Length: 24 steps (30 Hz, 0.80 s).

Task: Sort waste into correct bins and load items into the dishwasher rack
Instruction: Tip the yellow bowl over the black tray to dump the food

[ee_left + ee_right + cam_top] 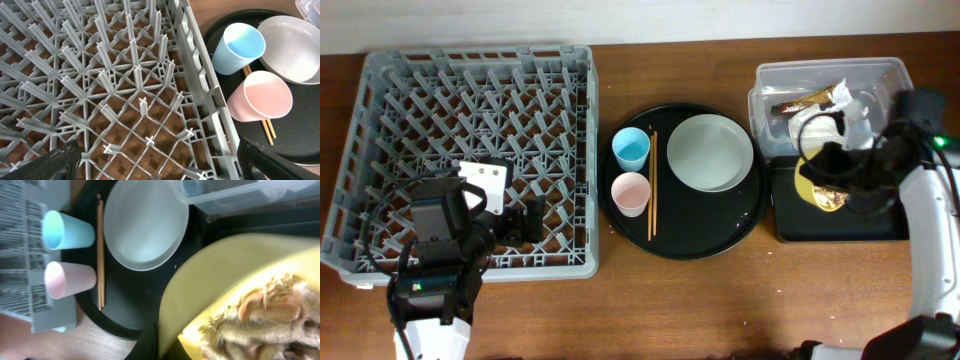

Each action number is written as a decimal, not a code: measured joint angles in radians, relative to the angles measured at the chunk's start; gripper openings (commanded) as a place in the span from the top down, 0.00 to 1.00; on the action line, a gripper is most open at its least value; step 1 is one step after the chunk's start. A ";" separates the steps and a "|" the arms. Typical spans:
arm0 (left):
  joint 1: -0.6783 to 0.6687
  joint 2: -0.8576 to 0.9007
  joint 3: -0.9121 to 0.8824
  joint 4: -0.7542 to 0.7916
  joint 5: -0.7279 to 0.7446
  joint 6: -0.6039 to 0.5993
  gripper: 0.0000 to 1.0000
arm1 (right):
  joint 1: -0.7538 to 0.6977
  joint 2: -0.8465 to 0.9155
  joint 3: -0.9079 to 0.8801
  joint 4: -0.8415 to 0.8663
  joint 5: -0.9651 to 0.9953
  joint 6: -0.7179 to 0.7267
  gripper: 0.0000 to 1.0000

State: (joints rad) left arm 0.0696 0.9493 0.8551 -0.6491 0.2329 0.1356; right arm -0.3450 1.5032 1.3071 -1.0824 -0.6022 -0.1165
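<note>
Your right end effector (832, 172) grips the yellow bowl (815, 188) above the shallow black tray (850, 228) at 3 o'clock on the desk (740, 300). Beige scraps (265, 315) lie inside the bowl. At 2 o'clock, the clear tub (830, 68) holds the white tissue (825, 128) and the gold wrapper (810, 100).

Your left end effector (160, 169) is spread wide and holds nothing, low over the grey rack (470, 100) at 9 o'clock.

The round black tray (710, 225) at centre carries the blue cup (631, 148), the pink cup (630, 192), the chopsticks (653, 185) and the plate (710, 152).
</note>
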 measured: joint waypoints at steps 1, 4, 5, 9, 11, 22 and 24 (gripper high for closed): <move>0.000 0.000 0.000 0.000 0.000 0.000 0.01 | -0.051 0.001 -0.047 0.047 -0.072 -0.027 0.96; 0.000 0.000 0.000 0.000 0.000 0.000 0.01 | -0.177 0.012 -0.156 0.164 -0.267 -0.092 0.96; 0.000 0.000 0.000 0.000 0.000 0.000 0.01 | -0.205 0.020 -0.174 0.185 -0.328 -0.118 0.96; 0.000 0.000 0.000 0.000 0.000 0.000 0.01 | -0.294 0.117 -0.200 0.242 -0.548 -0.207 0.96; 0.000 0.000 0.000 0.000 0.000 0.000 0.01 | -0.324 0.178 -0.201 0.287 -0.638 -0.227 0.96; 0.000 0.000 0.000 -0.003 0.000 0.000 0.01 | -0.397 0.366 -0.201 0.320 -0.911 -0.047 0.96; 0.000 0.000 0.000 -0.002 0.000 0.000 0.01 | -0.406 0.366 -0.201 0.278 -0.915 0.013 0.96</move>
State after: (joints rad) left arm 0.0696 0.9493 0.8551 -0.6514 0.2329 0.1356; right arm -0.7506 1.8694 1.1065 -0.8047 -1.5169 -0.1036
